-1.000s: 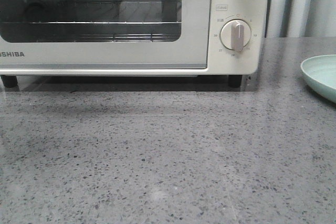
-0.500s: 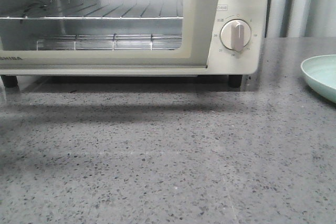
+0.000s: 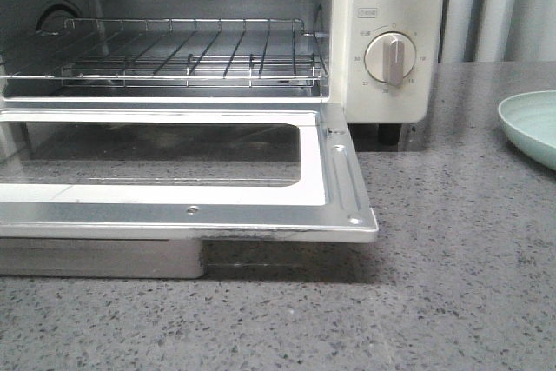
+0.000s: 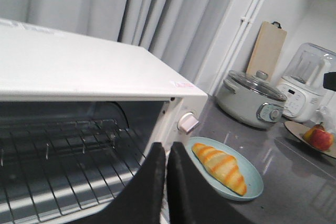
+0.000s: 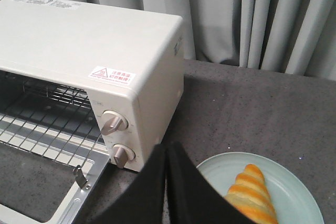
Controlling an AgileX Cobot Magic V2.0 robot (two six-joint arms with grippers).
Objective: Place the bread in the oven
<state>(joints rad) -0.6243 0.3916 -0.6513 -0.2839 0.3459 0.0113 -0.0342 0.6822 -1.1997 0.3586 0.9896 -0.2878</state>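
The cream-white oven (image 3: 387,6) stands at the back left with its glass door (image 3: 174,180) dropped flat and the wire rack (image 3: 191,49) bare. It also shows in the left wrist view (image 4: 79,66) and the right wrist view (image 5: 94,40). The bread (image 4: 220,166), golden-orange with cream stripes, lies on a pale green plate (image 4: 252,182) to the right of the oven; it also shows in the right wrist view (image 5: 252,195). My left gripper (image 4: 166,150) is shut and empty above the oven's right front corner. My right gripper (image 5: 166,153) is shut and empty above the plate's left edge.
The plate's rim (image 3: 530,123) shows at the right edge of the front view. Behind it stand a grey cooker pot (image 4: 252,100), a white blender (image 4: 310,77), a wooden board (image 4: 268,48) and a fruit plate (image 4: 320,137). Curtains hang behind.
The oven door has swung from closed down to fully open and flat, baring the rack. No gripper shows in the front view.
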